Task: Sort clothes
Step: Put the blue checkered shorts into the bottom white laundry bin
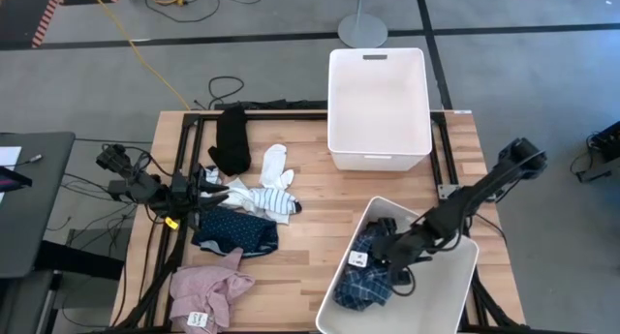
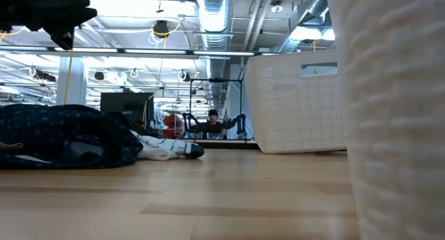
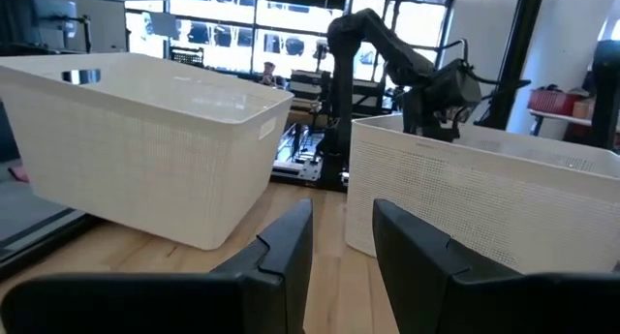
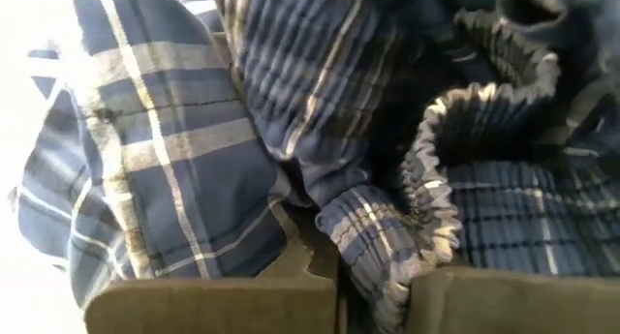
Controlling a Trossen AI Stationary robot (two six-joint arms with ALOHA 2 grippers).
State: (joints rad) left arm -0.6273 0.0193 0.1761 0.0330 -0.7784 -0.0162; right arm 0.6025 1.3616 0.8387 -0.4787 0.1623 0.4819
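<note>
right gripper, low right of the frame, sits inside the near bin, fingers nearly together on the blue plaid shirt; withdrawing unreleased could snag it out.

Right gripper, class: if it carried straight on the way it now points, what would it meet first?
The blue plaid shirt lying in the near bin; the right gripper points down into it, probably already touching the cloth.
</note>
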